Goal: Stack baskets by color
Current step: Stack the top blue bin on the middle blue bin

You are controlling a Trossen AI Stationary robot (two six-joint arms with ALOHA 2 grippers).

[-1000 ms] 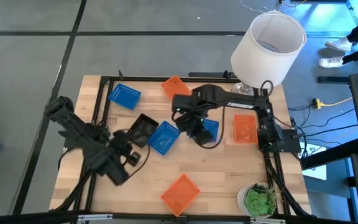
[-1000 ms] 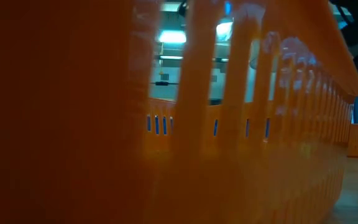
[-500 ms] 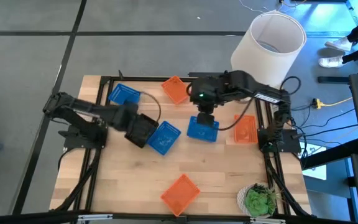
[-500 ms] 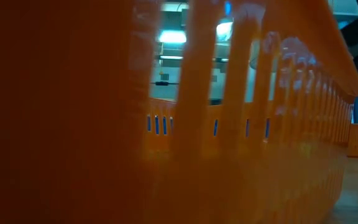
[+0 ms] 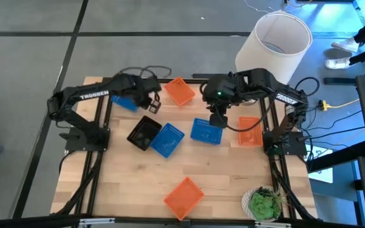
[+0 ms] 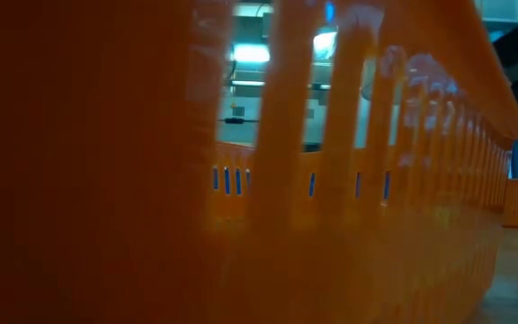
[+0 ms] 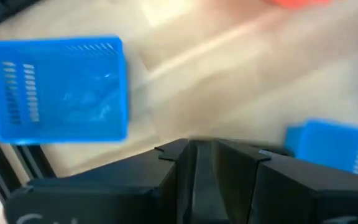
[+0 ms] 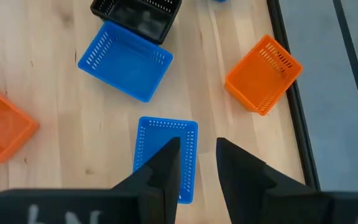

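1. The baskets lie scattered on the wooden table (image 5: 138, 183): a blue basket (image 5: 207, 132) at centre, another blue basket (image 5: 167, 139) just at its 9 o'clock touching the black basket (image 5: 143, 132), a third blue one (image 5: 124, 101) toward 10 o'clock.
2. Orange baskets sit at 12 (image 5: 180, 91), 3 (image 5: 249, 131) and 6 o'clock (image 5: 184, 196).
3. A white lampshade (image 5: 273, 49) and a green plant (image 5: 262, 204) occupy the right corners; grey floor surrounds.
4. The right gripper (image 8: 197, 152) hovers over the centre blue basket, fingers spread, empty.
5. The left gripper (image 5: 152, 102) hangs beside the far blue one; its fingers look nearly together, probably empty.
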